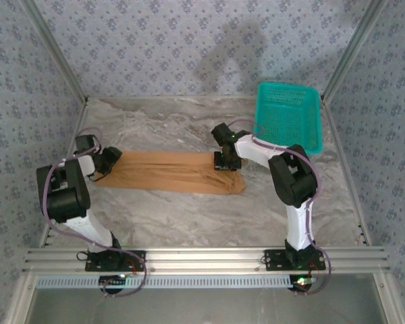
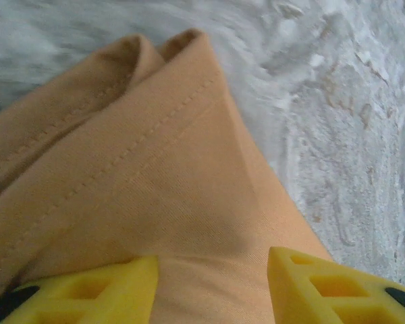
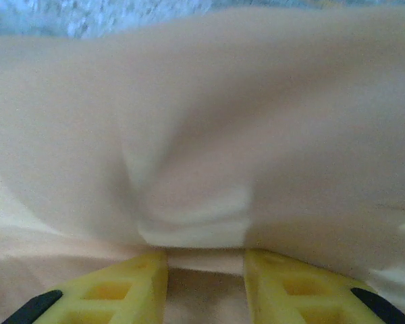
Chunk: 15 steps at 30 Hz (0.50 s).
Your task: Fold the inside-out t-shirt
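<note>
Lying flat as a long narrow strip, the inside-out t-shirt (image 1: 169,172) runs left to right across the middle of the marble table (image 1: 189,223). The left gripper (image 1: 108,160) sits at the strip's left end and the right gripper (image 1: 226,162) is down on the cloth near its right end. A teal basket (image 1: 290,115) stands at the back right, apart from the shirt.

In the left wrist view the left gripper (image 2: 212,283) has its yellow fingers (image 2: 88,290) set apart with tan cloth (image 2: 155,175) running between them. A stitched seam (image 2: 155,128) shows on the top layer. Can't tell if the cloth is clamped.

In the right wrist view, which is blurry, the right gripper (image 3: 206,283) has its fingers apart over a puckered fold of the shirt (image 3: 202,135). Creases fan out from the gap between its fingers (image 3: 290,287).
</note>
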{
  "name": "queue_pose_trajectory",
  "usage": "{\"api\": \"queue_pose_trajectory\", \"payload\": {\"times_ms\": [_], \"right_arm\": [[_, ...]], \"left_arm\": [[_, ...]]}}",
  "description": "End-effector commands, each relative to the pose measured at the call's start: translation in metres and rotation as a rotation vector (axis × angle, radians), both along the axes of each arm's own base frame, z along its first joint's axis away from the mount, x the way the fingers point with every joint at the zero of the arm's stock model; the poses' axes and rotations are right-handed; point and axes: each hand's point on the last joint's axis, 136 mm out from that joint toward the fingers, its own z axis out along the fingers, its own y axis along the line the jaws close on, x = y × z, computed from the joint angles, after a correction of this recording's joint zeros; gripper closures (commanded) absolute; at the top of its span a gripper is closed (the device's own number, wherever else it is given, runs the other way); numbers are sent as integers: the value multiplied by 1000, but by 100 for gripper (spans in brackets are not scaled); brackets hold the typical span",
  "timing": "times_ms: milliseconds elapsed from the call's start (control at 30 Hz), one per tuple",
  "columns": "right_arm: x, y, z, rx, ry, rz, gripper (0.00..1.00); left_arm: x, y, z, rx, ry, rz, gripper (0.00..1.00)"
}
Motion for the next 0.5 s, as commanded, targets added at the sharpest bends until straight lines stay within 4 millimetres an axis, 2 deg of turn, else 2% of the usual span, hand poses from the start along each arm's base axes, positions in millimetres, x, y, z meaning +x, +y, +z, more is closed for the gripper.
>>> {"api": "queue_pose_trajectory", "payload": {"times_ms": [0,100,200,367,467], "right_arm": [[-23,-10,13,-54,20,56,64],[-32,-14,36,-81,-30,87,56],[-33,-20,47,-74,-66,83,33],[-18,-38,32,-107,-62,55,29],[-7,-47,22,-154,-57,61,28]], "left_arm": [[-60,-1,-31,2,185,33,52],[-71,-9,-20,6,151,20,50],[-74,-8,-2,55,127,3,46],[-72,-2,27,117,91,-2,45],[-71,-2,37,122,67,-4,45]]}}
